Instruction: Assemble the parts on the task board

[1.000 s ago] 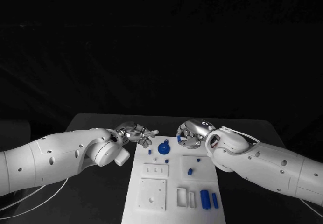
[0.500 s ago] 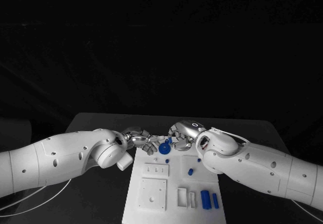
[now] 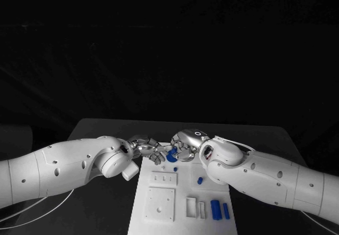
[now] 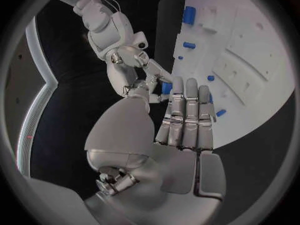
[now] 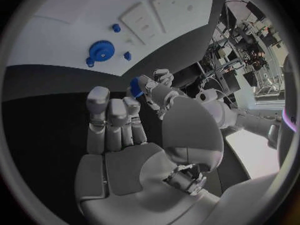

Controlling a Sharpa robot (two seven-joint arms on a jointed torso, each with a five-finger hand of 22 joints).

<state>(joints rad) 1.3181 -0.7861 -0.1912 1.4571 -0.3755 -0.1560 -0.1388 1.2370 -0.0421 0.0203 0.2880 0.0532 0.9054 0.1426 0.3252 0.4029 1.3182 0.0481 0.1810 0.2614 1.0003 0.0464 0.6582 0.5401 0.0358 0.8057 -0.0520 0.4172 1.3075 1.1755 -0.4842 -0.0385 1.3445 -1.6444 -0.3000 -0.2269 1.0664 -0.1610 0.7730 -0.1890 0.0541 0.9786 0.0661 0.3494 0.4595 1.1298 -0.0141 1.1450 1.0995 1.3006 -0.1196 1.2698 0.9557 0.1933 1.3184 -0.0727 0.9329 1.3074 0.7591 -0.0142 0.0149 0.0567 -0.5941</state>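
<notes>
The white task board (image 3: 159, 215) lies lengthwise in the middle of the table. Above its far end my left hand (image 3: 147, 146) and right hand (image 3: 185, 144) meet fingertip to fingertip. A small blue part (image 4: 166, 88) sits between them. My right hand (image 4: 134, 65) pinches it from one side. The straight fingers and thumb of my left hand (image 4: 184, 120) touch it from the other side, and whether they grip it is unclear. The right wrist view shows the same part (image 5: 135, 88) just beyond my right hand (image 5: 125, 135). A blue gear (image 5: 100, 50) lies flat on the board below the hands.
Two blue cylinders (image 3: 214, 206) lie side by side at the board's near right, next to a white slotted block (image 3: 191, 206). A short blue peg (image 3: 200, 180) stands mid-board. Two square white blocks (image 3: 159, 203) sit on the left half. Dark table borders both long sides.
Both hands have closed in over the board's far end: the right hand swung left with the small blue part and the left hand reached right until their fingertips met.
</notes>
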